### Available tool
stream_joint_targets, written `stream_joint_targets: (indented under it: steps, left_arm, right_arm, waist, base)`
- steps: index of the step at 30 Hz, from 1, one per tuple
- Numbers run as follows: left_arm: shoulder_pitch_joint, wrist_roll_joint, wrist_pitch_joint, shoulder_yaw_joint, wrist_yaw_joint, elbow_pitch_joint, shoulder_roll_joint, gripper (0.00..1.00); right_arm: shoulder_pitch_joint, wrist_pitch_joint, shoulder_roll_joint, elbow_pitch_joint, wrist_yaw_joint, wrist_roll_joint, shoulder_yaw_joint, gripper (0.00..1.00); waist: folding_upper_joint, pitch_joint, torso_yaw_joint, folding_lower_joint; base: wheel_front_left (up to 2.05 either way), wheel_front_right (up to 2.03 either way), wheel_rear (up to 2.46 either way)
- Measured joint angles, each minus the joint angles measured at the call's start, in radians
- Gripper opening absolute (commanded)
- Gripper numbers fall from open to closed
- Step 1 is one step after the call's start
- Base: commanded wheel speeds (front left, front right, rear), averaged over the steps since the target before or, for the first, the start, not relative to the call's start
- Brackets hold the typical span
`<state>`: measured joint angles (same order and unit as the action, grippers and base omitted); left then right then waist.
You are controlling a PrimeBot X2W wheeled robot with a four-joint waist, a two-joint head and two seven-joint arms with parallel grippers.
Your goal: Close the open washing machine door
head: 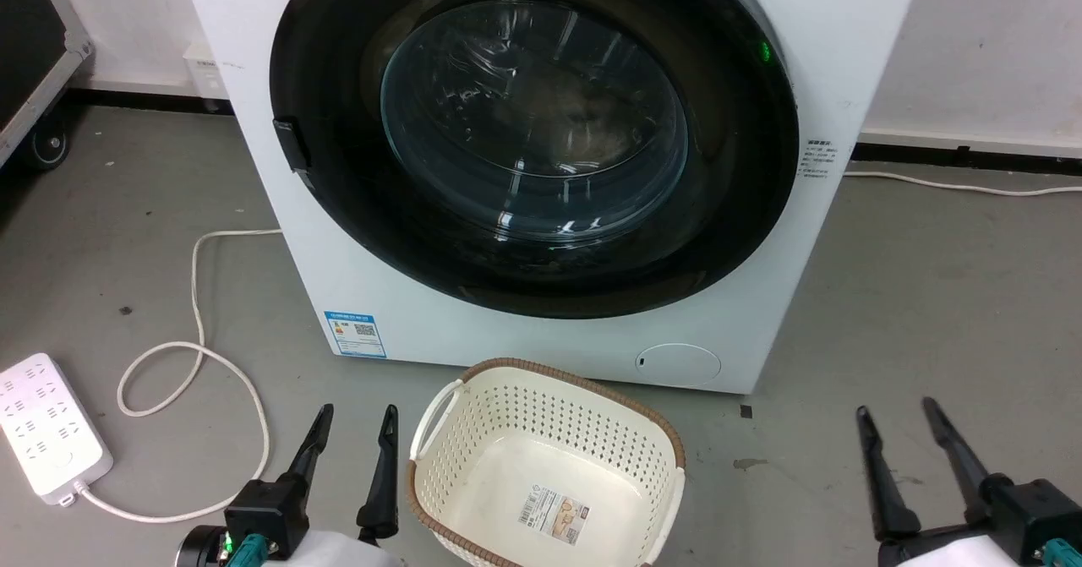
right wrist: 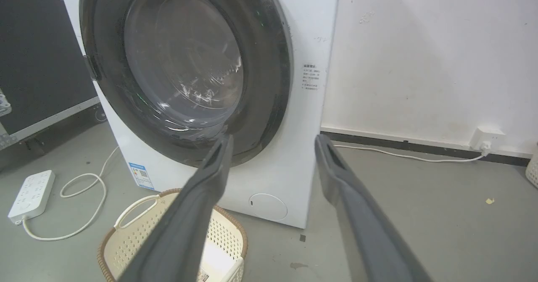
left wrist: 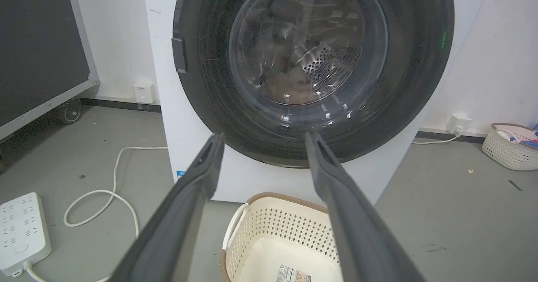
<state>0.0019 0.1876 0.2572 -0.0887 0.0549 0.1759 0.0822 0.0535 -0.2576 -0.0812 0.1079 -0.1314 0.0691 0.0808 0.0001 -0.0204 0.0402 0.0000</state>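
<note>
The white washing machine (head: 473, 322) stands before me on the grey floor. Its round door (head: 735, 170), glossy black rim around a bulging glass centre, lies flat against the machine's front, with a small black handle tab at the rim's left. The door (left wrist: 210, 97) and machine (left wrist: 166, 105) face the left wrist view; the right wrist view sees the door (right wrist: 269, 72) and machine (right wrist: 311, 30) at an angle. My left gripper (head: 355, 415) (left wrist: 262, 137) is open and empty at lower left, short of the machine. My right gripper (head: 896, 406) (right wrist: 273, 138) is open and empty at lower right.
A cream perforated basket (head: 448, 457) sits on the floor right in front of the machine, between my arms. A white power strip (head: 46, 432) with a looping cable (head: 194, 297) lies at left. A black wheeled case (head: 34, 51) stands far left. Another basket (left wrist: 508, 147) sits by the right wall.
</note>
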Motion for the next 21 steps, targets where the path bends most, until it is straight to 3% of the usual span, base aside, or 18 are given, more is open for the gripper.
stream_joint_targets:
  steps: [6,7,21]
  left_arm:
    - [0.000,0.000,0.000,-0.002,0.000,0.004,0.002,1.00]
    - [0.000,0.000,-0.001,0.000,0.000,0.005,0.002,0.00]
    - [0.000,-0.010,-0.020,0.006,0.000,-0.006,-0.002,0.00]
  right_arm:
    - [0.001,0.000,0.008,0.000,0.000,-0.009,-0.001,1.00]
    - [0.000,0.000,0.009,0.000,0.000,-0.008,-0.001,0.00]
    - [-0.001,0.020,0.008,-0.001,0.000,-0.008,-0.006,0.00]
  waist:
    - [0.0000,-0.001,0.007,0.0000]
    - [0.0000,-0.002,0.007,0.0001]
    - [0.0000,0.000,0.003,0.0000]
  base:
    - [0.00,0.00,0.00]
    - [0.00,0.00,0.00]
    - [0.00,0.00,0.00]
